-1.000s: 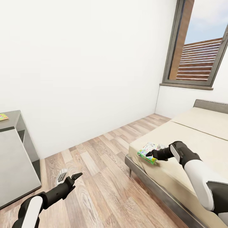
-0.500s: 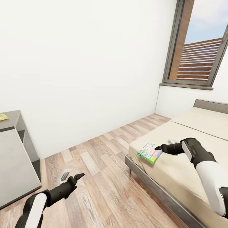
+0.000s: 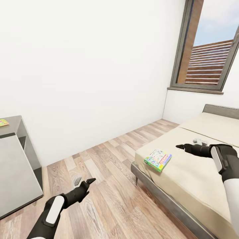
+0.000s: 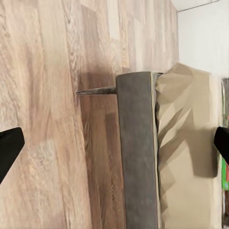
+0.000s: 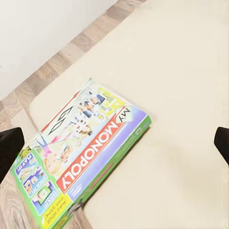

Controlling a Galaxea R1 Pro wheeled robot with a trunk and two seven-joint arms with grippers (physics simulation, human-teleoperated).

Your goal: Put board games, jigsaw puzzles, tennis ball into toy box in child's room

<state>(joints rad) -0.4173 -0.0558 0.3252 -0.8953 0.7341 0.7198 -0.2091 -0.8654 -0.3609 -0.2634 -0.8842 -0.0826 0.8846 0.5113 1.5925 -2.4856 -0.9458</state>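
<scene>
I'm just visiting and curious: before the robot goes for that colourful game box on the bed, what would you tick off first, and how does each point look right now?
1. Board game in plain sight on the bed: ok; it lies flat at the near corner.
2. Right gripper empty and open: ok; in the right wrist view its fingers stand wide apart, nothing between them.
3. Gripper lined up over the box: not ok; it hovers beside it, apart.
4. Nothing resting on the box: ok.
5. Left gripper out of the way: ok; open, low over the floor.
6. Toy box ready to receive: cannot tell.
</scene>
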